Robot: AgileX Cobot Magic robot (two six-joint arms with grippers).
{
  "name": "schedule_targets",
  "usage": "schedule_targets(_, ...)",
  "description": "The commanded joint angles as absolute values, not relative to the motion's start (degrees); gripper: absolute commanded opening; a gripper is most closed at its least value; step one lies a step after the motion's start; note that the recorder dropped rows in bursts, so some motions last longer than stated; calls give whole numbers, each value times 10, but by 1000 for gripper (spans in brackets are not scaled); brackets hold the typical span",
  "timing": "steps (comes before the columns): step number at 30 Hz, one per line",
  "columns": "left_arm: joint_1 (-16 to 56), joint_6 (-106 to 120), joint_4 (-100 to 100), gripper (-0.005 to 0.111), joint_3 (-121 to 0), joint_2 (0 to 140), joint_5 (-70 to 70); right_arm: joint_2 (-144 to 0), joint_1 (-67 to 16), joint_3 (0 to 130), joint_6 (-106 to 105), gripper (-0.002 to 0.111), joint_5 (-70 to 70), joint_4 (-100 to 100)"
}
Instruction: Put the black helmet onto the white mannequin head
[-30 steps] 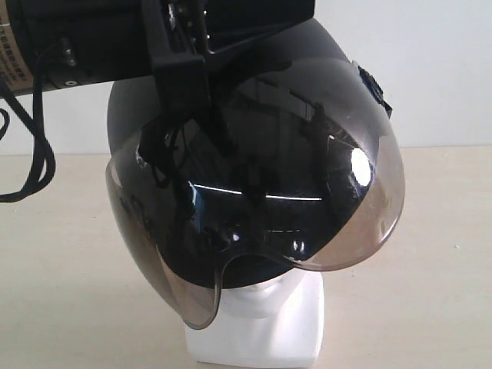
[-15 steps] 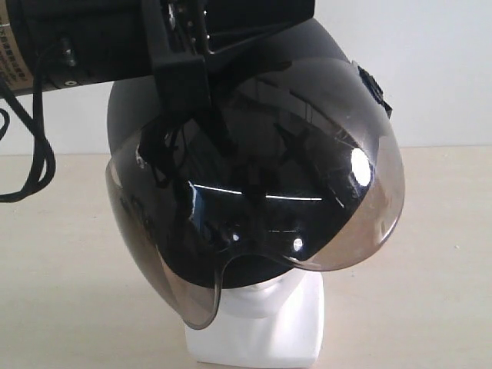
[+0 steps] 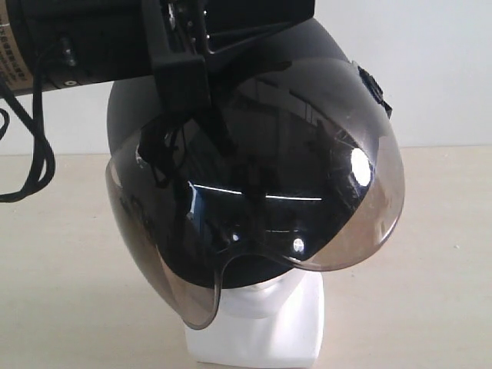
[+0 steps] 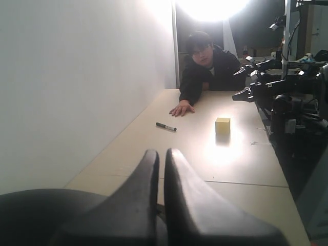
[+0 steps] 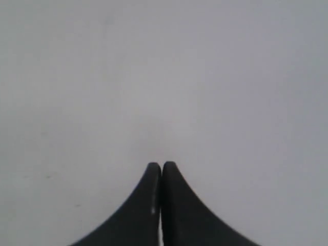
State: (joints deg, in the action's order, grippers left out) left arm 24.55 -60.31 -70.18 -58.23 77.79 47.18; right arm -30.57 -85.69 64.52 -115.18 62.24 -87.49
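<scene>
The exterior view is filled by the black helmet, which sits over the white mannequin head in the centre of the frame. The smoky bubble visor curves down over the face, so only the chin and the squarish white neck base show at the bottom centre. The head stands on a pale beige table in front of a white wall.

The left arm reaches in horizontally from the upper left corner. A black bracket on it hangs in front of the helmet's upper left side, and a black cable loops down the left edge.

In the left wrist view, the left gripper has its two black fingers drawn narrow, with only a thin slit between them. Nothing can be seen clamped in the slit. The helmet's matte black curve lies just beside and under the fingers, close to the camera. Whether the fingers touch it cannot be told. Beyond the fingertips the table runs away to a seated person with one hand flat on the tabletop. A black pen and a small yellow block lie well apart from the helmet.

In the right wrist view, the right gripper is pressed fully closed and empty, facing a plain white surface. Neither the helmet nor the head appears in that view.
</scene>
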Motion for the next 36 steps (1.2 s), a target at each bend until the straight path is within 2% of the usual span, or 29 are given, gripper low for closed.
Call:
schedule_targets(1, 246, -608, -703, 4, -585, 780, 463, -260, -859, 672, -1215, 0, 700, -797)
schedule_targets(4, 246, -608, -703, 4, -585, 780, 463, -233, -859, 676, -1217, 0, 700, -662)
schedule_targets(7, 246, -608, -703, 4, -585, 780, 463, -228, -883, 720, -1217, 0, 700, -695)
schedule_targets(10, 246, -608, -703, 4, -585, 780, 463, -228, -930, 751, -1217, 0, 590, -731)
schedule_targets(14, 246, -608, -705, 4, -585, 780, 463, -229, -1044, 826, -1217, 0, 383, -835)
schedule_targets(16, 246, -608, -705, 4, -585, 780, 463, -230, -1106, 869, -1217, 0, 358, -893)
schedule_targets(20, 246, -608, -705, 4, -585, 780, 463, -231, -1238, 937, -1217, 0, 464, -999)
schedule_targets(25, 246, -608, -705, 4, -585, 780, 463, -231, -1365, 945, -1217, 0, 632, -999)
schedule_targets(28, 246, -608, -705, 4, -585, 780, 463, -231, -1428, 924, -1217, 0, 570, -999)
schedule_targets(32, 246, -608, -705, 4, -585, 780, 463, -236, -1448, 877, -1217, 0, 396, -773)
schedule_targets(36, 246, -608, -705, 4, -585, 780, 463, -233, -1367, 882, -1217, 0, 441, -733)
